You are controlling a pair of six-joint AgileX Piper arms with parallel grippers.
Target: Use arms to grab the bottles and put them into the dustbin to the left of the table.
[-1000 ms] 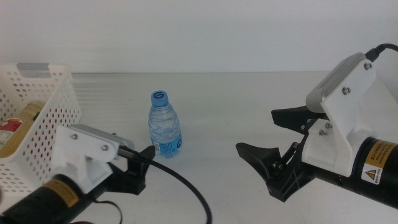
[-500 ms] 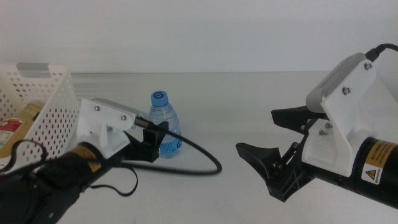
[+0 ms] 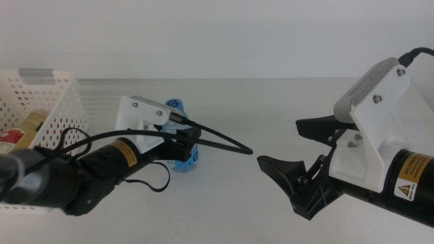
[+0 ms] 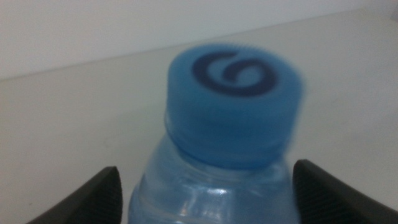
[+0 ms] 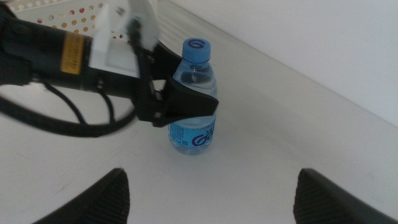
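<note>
A small water bottle with a blue cap stands upright on the white table, left of centre. My left gripper has come in from the left and is open, one dark jaw on each side of the bottle's upper body, close to it; in the left wrist view the bottle fills the gap between the jaws. The right wrist view shows the bottle with the left gripper round it. My right gripper hangs open at the right, well away from the bottle. The dustbin stands at the far left.
Inside the dustbin lies a yellow bottle with a red and white label. A black cable loops from the left arm over the table beside the bottle. Bare tabletop separates the two grippers.
The left arm has swung forward and to the right, from the near left edge up to the bottle, bringing its jaws around it. The right arm and the bottle have not moved.
</note>
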